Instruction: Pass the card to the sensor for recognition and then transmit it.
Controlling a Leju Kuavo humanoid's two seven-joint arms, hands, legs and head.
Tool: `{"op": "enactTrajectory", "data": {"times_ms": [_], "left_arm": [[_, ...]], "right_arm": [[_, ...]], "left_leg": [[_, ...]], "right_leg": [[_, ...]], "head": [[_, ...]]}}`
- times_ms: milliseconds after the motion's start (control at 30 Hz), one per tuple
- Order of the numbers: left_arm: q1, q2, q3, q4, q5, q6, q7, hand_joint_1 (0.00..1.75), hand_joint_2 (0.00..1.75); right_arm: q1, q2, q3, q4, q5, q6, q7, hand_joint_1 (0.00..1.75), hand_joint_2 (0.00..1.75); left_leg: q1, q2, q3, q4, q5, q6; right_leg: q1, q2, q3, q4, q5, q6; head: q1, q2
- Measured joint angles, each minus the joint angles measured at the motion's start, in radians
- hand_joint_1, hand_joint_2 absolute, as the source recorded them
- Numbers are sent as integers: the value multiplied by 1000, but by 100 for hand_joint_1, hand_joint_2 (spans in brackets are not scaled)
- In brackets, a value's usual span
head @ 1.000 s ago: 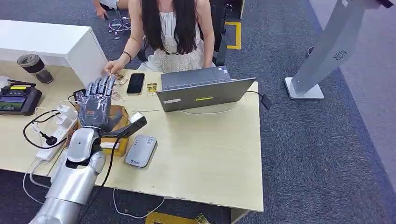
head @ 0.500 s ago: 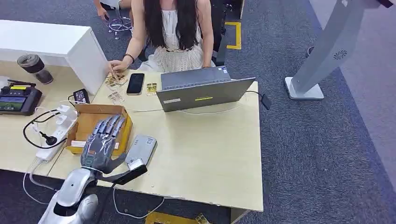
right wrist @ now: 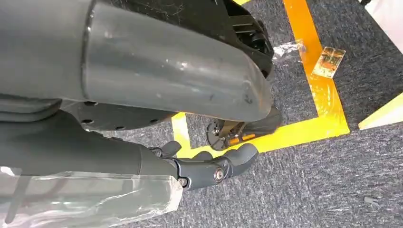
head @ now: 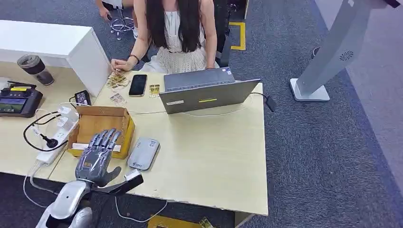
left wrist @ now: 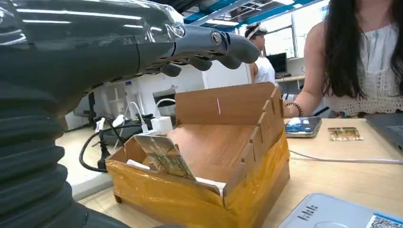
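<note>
Two hands show. Left hand (head: 98,156) hovers flat over the desk's (head: 204,156) front-left corner, fingers (head: 105,138) straight and spread a little, holding nothing, their tips above the near wall of the box (head: 81,124). Right hand (right wrist: 209,168) hangs beside the robot's body over the carpet (right wrist: 304,190), its fingers open and nearly straight and holding nothing. From the left wrist, a card (left wrist: 164,154) leans tilted inside the box's (left wrist: 228,137) near end, resting against the near wall, apart from the left hand (left wrist: 199,45) above it. Just right of the box, near the desk's front edge, lies the grey sensor (head: 143,153), flat and close beside the hand without touching it. Left of the box sit a white power strip (head: 59,130) with black cable, and further toward the left edge a handheld controller (head: 19,99) and a dark cup (head: 33,66). Along the back edge lie a phone (head: 138,84), several small cards (head: 118,80) and an open laptop (head: 204,92). A person (head: 176,33) sits behind the back edge, one hand (head: 119,64) touching the small cards. On the carpet to the right stands a white stand (head: 328,57).
</note>
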Motion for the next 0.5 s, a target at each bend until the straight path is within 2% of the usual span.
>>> {"op": "enactTrajectory", "data": {"times_ms": [267,500], "left_arm": [[-32,-10,39,64,-13,21,27,0,175],[-95,-26,72,171,-27,21,43,0,175]], "right_arm": [[0,-3,0,-4,15,0,19,0,0],[-1,-4,0,-4,19,0,17,0,0]], "left_leg": [[0,0,0,0,0,0],[0,0,0,0,0,0]], "right_leg": [[0,0,0,0,0,0],[0,0,0,0,0,0]], "head": [[0,0],[0,0]]}}
